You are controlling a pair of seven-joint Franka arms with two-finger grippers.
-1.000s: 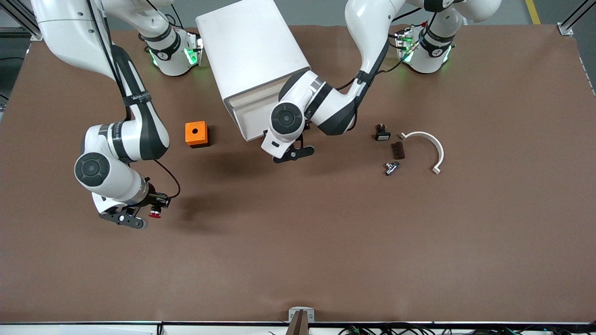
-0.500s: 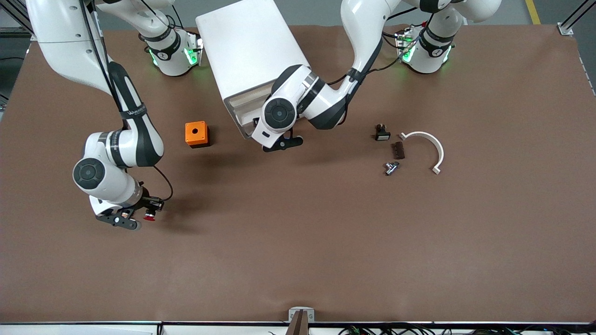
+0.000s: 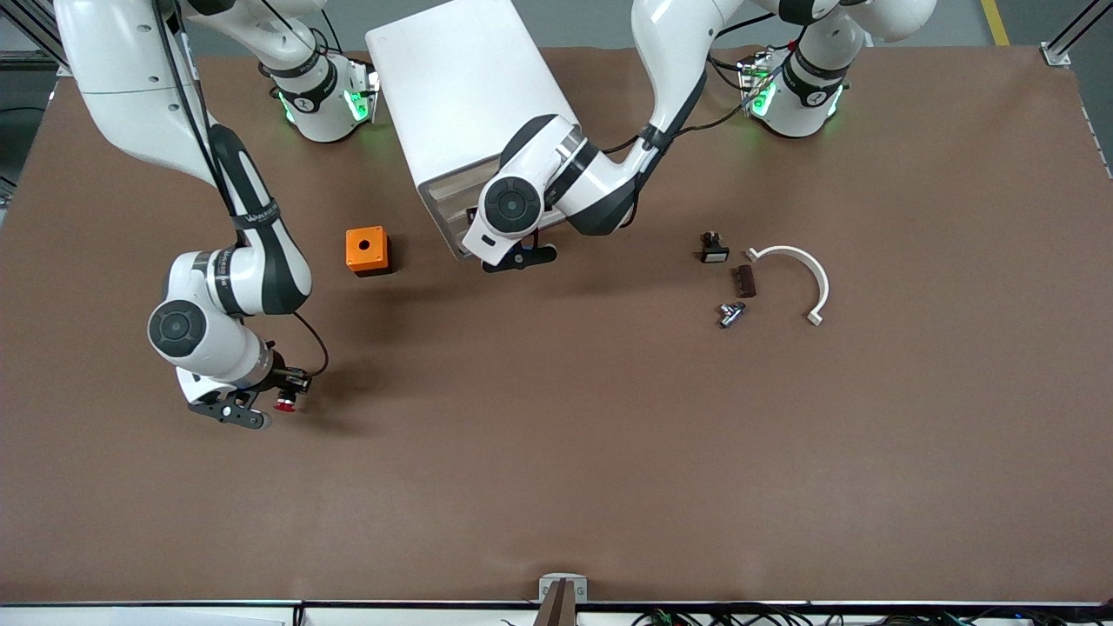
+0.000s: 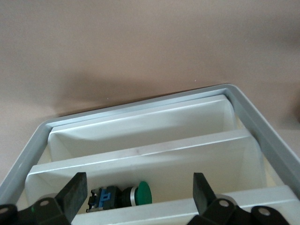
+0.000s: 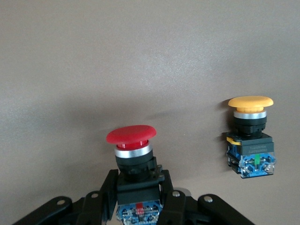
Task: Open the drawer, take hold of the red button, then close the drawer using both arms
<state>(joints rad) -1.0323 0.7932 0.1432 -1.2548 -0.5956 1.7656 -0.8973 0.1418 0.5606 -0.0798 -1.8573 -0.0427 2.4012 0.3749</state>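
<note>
Two arms: both at work, neither waiting.
Right gripper point(image 3: 276, 402): lower left of the front view, low over the table point(image 3: 609, 452), clamped on the red-capped button point(image 3: 284, 404), cap pointing away from the wrist.
Yellow-capped button point(image 5: 250, 136): seen only in the right wrist view, near the red one, apart from it.
Left gripper point(image 4: 139, 191): upper centre, at the cabinet point(image 3: 461, 96) front, fingers point(image 4: 75, 192) spread wide, holding nothing.
Drawer point(image 4: 140, 154): partly pulled out, a green-capped button point(image 4: 123, 195) inside.
Orange box point(image 3: 366, 250): beside the cabinet.

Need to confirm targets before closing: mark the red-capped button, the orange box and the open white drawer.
Red-capped push-button point(image 5: 131, 135): right wrist view, on its red cap.
Orange square box point(image 3: 366, 249): front view, on its top face.
Open white plastic drawer point(image 4: 140, 152): left wrist view, on its front rim.
</note>
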